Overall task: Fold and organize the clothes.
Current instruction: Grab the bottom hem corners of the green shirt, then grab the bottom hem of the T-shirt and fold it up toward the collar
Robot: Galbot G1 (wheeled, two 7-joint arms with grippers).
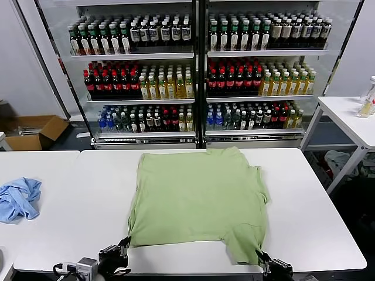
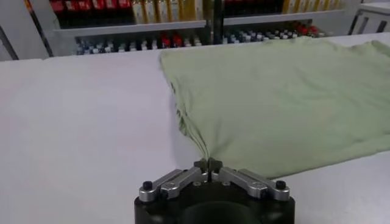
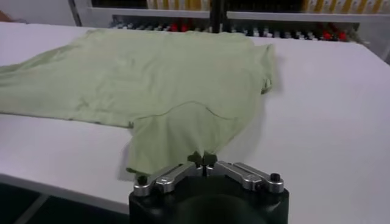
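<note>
The shirt (image 1: pixel 199 199) lay flat on the table (image 1: pixel 304 228). Left of the shirt, well apart, lay a cloth (image 1: pixel 19 199), seemingly on another table. Behind the shirt stood shelves of bottles (image 1: pixel 193 76). The left gripper (image 1: pixel 125 244) and right gripper (image 1: pixel 259 257) were at the shirt's near corners.

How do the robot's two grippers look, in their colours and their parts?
Both look alike. The left gripper has a rounded black body and two silver metal finger links, each with a black bolt head at its outer end, ending in small dark tips. The right gripper has the same build. Near the left one, in the head view, sit a grey block and cables.
</note>
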